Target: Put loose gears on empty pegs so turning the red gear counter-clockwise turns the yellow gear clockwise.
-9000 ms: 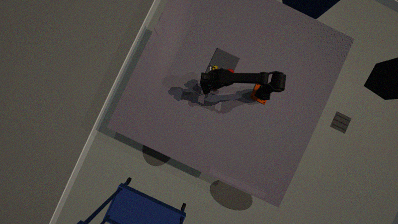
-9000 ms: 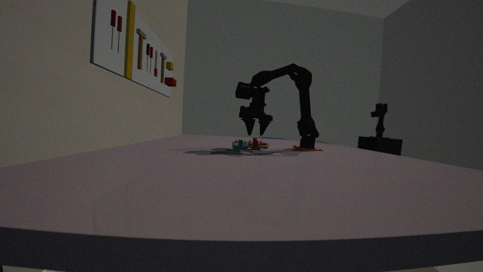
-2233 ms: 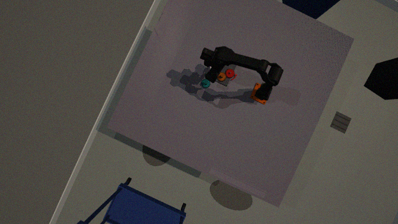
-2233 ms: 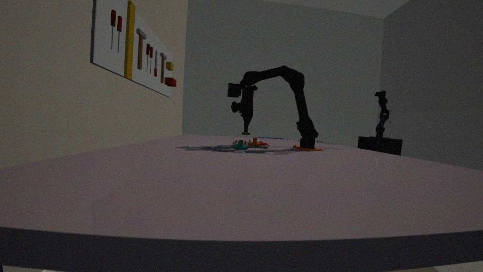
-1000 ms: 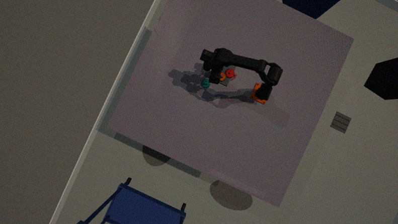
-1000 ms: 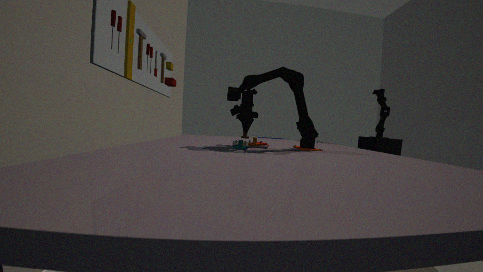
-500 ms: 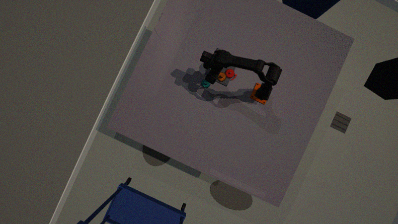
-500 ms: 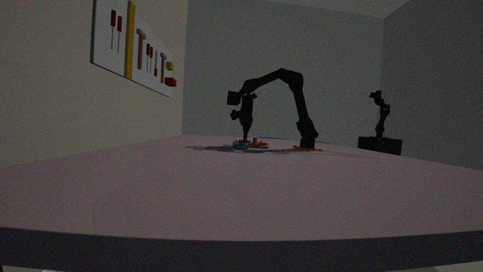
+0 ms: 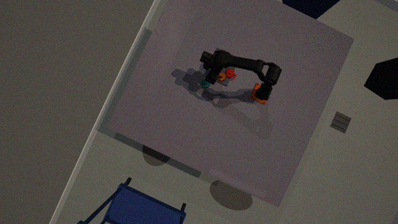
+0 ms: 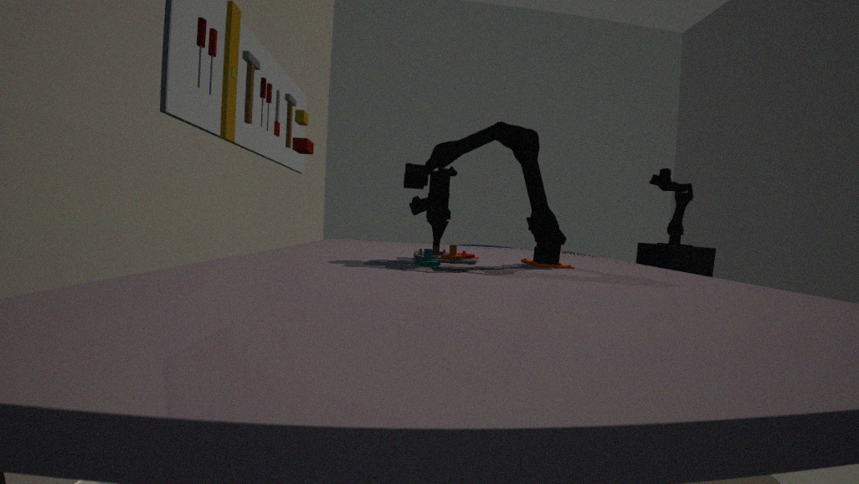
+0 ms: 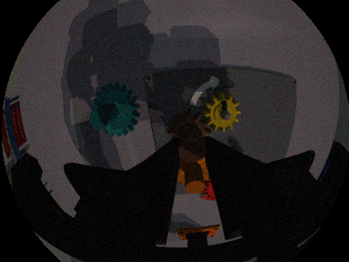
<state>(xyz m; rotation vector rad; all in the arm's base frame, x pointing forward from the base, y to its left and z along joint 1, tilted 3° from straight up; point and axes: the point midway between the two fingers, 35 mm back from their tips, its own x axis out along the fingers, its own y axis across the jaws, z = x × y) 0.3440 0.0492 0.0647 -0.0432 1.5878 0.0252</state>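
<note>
At lower centre of the wrist view, pincer [image 11: 192,142] grips brown gear [image 11: 187,125]; align bore over peg, check mesh, press straight down.

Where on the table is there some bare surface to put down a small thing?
In the top view, the wide stretch between the orange base plate and the table edge nearest the blue chair looks bare. It is crowded around the grey board, teal gear and hand.

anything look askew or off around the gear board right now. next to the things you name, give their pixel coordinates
Nothing clearly stands out. The teal gear [image 9: 205,83] [image 10: 427,261] [image 11: 115,111] lies flat on the table beside the board [image 9: 223,82] [image 11: 268,91], as loose gears should; the brown gear [image 11: 188,125] at the fingers is too dark to judge.
</note>
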